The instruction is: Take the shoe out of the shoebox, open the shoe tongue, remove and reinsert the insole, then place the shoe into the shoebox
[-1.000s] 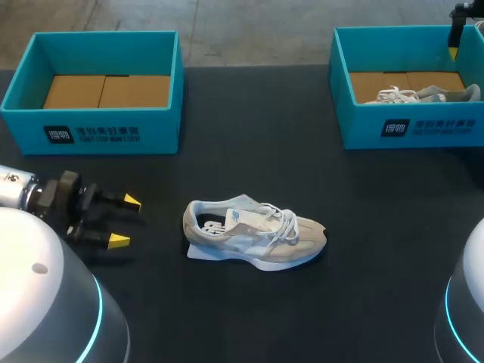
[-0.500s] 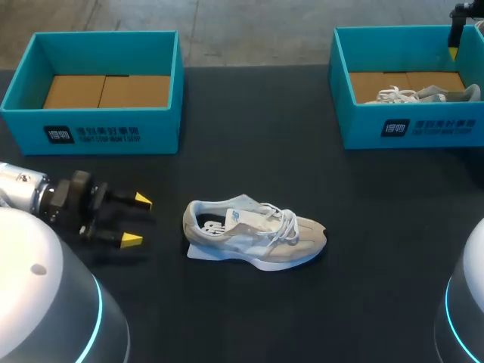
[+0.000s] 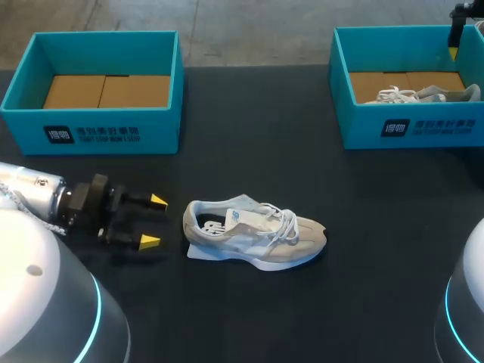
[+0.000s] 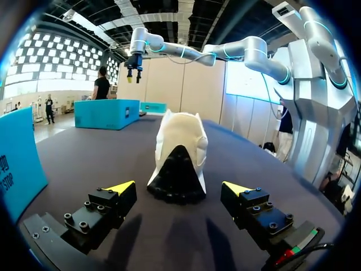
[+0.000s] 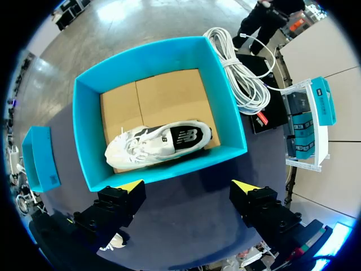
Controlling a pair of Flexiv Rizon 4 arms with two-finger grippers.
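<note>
A beige and white shoe point(image 3: 253, 234) stands upright on the black table, heel toward my left gripper point(image 3: 153, 221). That gripper is open and low over the table, a short way left of the heel. In the left wrist view the heel point(image 4: 177, 158) is just ahead of the open gripper point(image 4: 180, 189), apart from both fingers. My right gripper point(image 5: 189, 186) hangs open high above the right teal shoebox point(image 5: 163, 51), which holds a second white shoe point(image 5: 158, 144). In the head view the right gripper point(image 3: 454, 34) shows at the top right over that box point(image 3: 412, 125).
A second teal shoebox point(image 3: 98, 132) stands at the back left with only its cardboard floor showing. The table between the two boxes and in front of the shoe is bare black surface.
My left gripper has slid right along the table toward the shoe's heel, staying open. The shoe and the right arm have not moved.
</note>
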